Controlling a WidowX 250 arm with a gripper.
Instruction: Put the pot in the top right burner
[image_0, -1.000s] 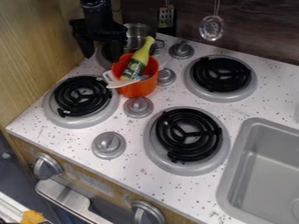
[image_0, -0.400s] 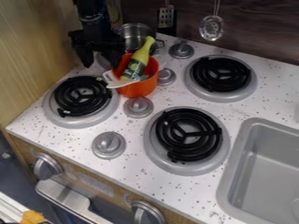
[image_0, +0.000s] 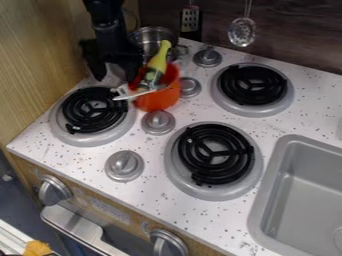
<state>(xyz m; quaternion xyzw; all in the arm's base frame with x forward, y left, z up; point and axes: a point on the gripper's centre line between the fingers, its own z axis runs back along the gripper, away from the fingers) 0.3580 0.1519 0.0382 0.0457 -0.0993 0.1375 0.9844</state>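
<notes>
The black gripper (image_0: 115, 70) hangs over the back left of the stove, open, with its two fingers apart. Its right finger is against or just beside the left rim of an orange-red pot (image_0: 159, 97); I cannot tell if they touch. In that pot stand a yellow-green bottle (image_0: 157, 63) and a white utensil (image_0: 141, 93) that pokes out to the left. A metal pot (image_0: 153, 38) is behind it, partly hidden by the arm. The top right burner (image_0: 252, 85) has a bare black coil.
Other burners lie at front left (image_0: 93, 109) and front right (image_0: 216, 153). Several knobs, such as one (image_0: 158, 122), stand between them. A wooden wall (image_0: 40, 60) borders the left, and a grey sink (image_0: 304, 200) the right.
The gripper has moved slightly lower. The orange-red pot looks blurred and jolted, its bottle and white utensil having shifted a little to the left. The metal pot has also shifted slightly.
</notes>
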